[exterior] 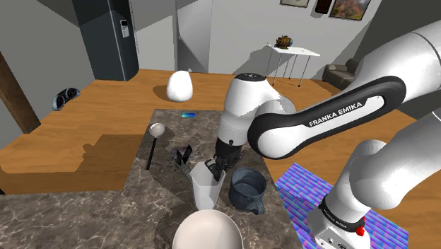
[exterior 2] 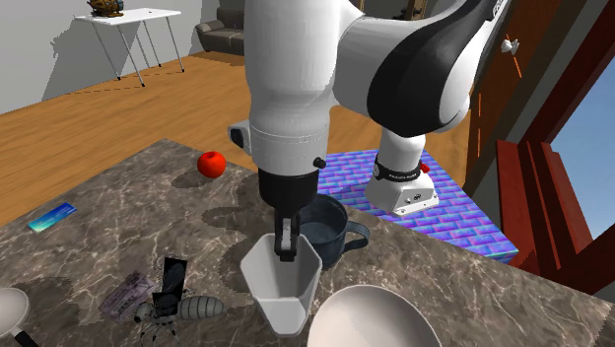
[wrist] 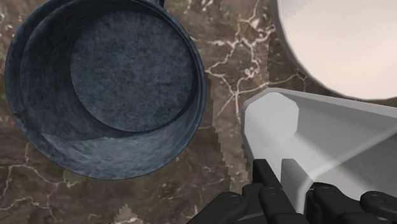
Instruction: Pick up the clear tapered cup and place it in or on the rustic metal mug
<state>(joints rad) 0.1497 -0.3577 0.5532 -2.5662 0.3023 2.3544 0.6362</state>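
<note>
The tapered cup (exterior: 205, 191) (exterior 2: 279, 288) is drawn plain white-grey and stands upright on the marble counter. My gripper (exterior: 212, 168) (exterior 2: 286, 246) (wrist: 296, 181) comes down from above and is shut on its rim, one finger inside and one outside the wall (wrist: 331, 133). I cannot tell whether the cup's base touches the counter. The mug (exterior: 247, 189) (exterior 2: 325, 227) (wrist: 105, 89) is dark blue-grey with a handle. It stands open and empty right beside the cup, on the stand's side.
A large white bowl (exterior: 207, 232) (exterior 2: 375, 320) (wrist: 343, 44) sits close to the cup at the counter's near edge. A dark toy (exterior 2: 172, 296), a ladle (exterior: 156, 131), a blue card (exterior 2: 52, 217) and a red apple (exterior 2: 210, 164) lie around.
</note>
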